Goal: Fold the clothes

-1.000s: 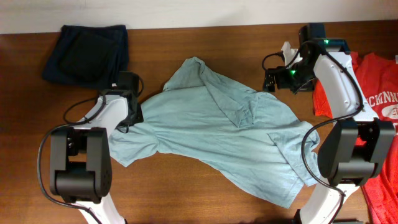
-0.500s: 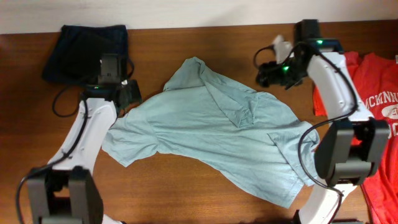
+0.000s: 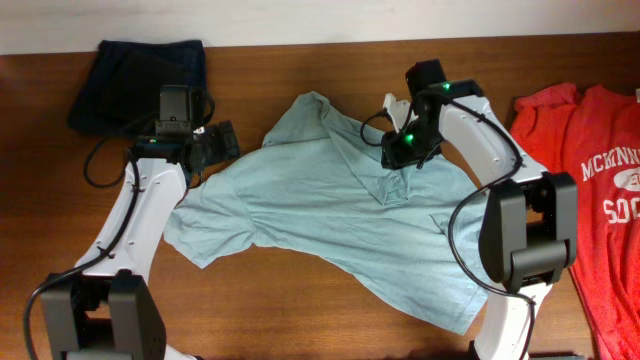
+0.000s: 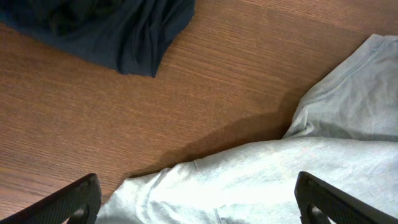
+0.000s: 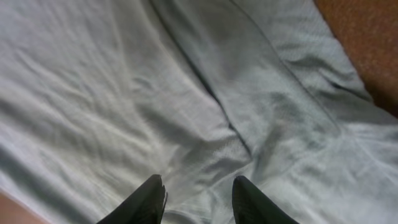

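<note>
A pale grey-blue T-shirt (image 3: 340,215) lies rumpled and unfolded across the middle of the wooden table (image 3: 300,310). In the overhead view, a dark navy garment (image 3: 140,75) sits folded at the far left corner. A red T-shirt with white lettering (image 3: 590,180) is spread along the right edge. Neither touches the grey-blue shirt.

The left end effector (image 3: 228,142) sits at the shirt's upper left edge, between it and the navy garment. The right end effector (image 3: 398,155) is over the shirt's upper right part, near a creased fold.

The overhead view does not show how the fingers stand, but the wrist cameras do. In the left wrist view, the left end effector (image 4: 199,202) has its two dark fingertips at opposite lower corners, spread wide, holding nothing. Grey-blue cloth (image 4: 323,155) lies below them, with bare wood and a corner of the navy garment (image 4: 124,31) beyond.

In the right wrist view, the right end effector (image 5: 199,199) has its fingers parted by a narrower gap, with nothing pinched. Wrinkled shirt fabric (image 5: 124,93) nearly fills that view. Whether the tips touch the cloth cannot be told.
</note>
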